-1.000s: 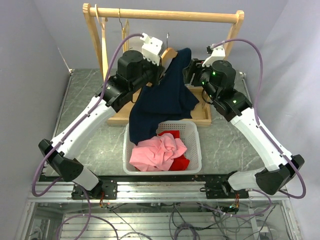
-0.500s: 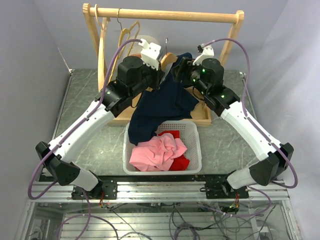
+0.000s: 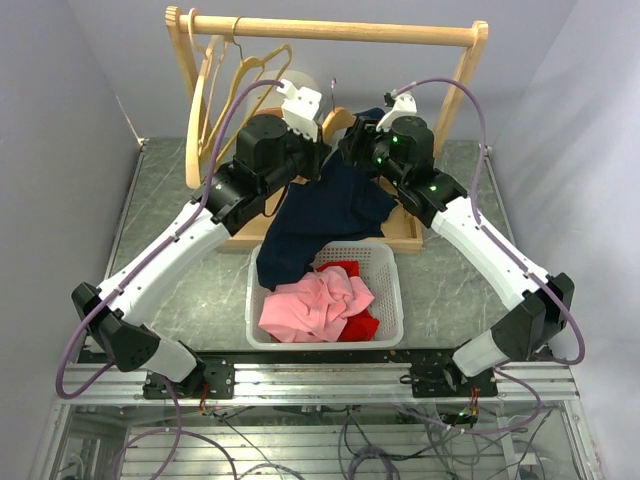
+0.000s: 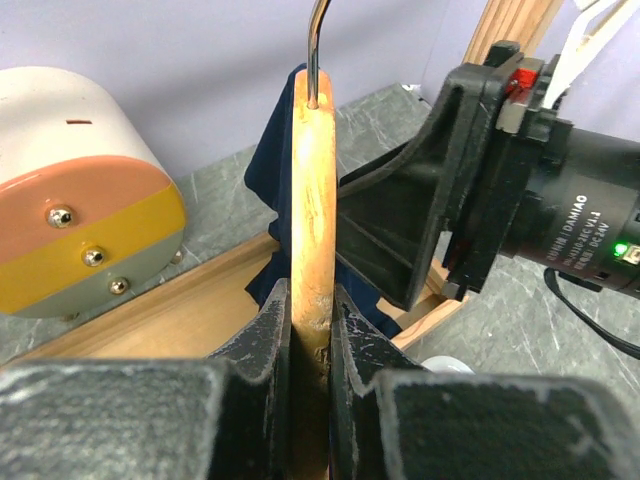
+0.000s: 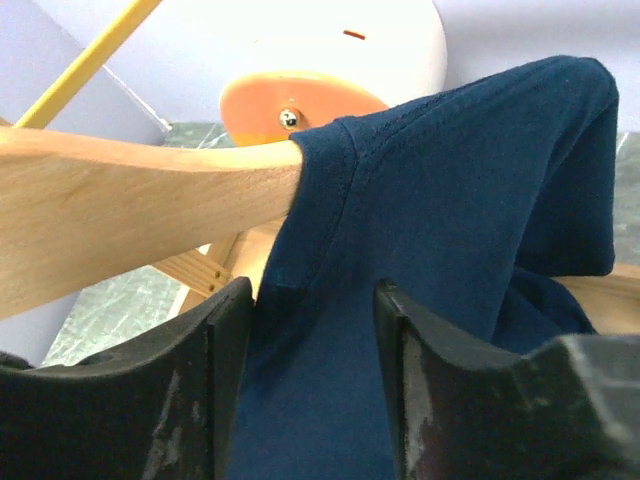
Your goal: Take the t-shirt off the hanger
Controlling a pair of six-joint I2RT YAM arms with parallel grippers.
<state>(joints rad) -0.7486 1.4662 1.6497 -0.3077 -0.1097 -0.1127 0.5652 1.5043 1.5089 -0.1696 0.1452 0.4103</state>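
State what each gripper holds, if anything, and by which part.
The left gripper clamps the wooden hanger by its bare arm, short of the hook. The right gripper holds nothing: its jaws stand open at the navy t-shirt shoulder.

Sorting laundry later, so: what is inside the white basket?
In the white basket, a pink garment lies on top, red cloth shows behind and beside it, and the lower end of the navy t-shirt drapes into a far corner. Anything beneath is covered.

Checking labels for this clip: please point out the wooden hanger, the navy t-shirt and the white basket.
wooden hanger (image 4: 312, 200), left wrist view, wooden body below the hook.
navy t-shirt (image 5: 450, 220), right wrist view, fabric over the hanger's end.
white basket (image 3: 392, 280), top view, right wall.
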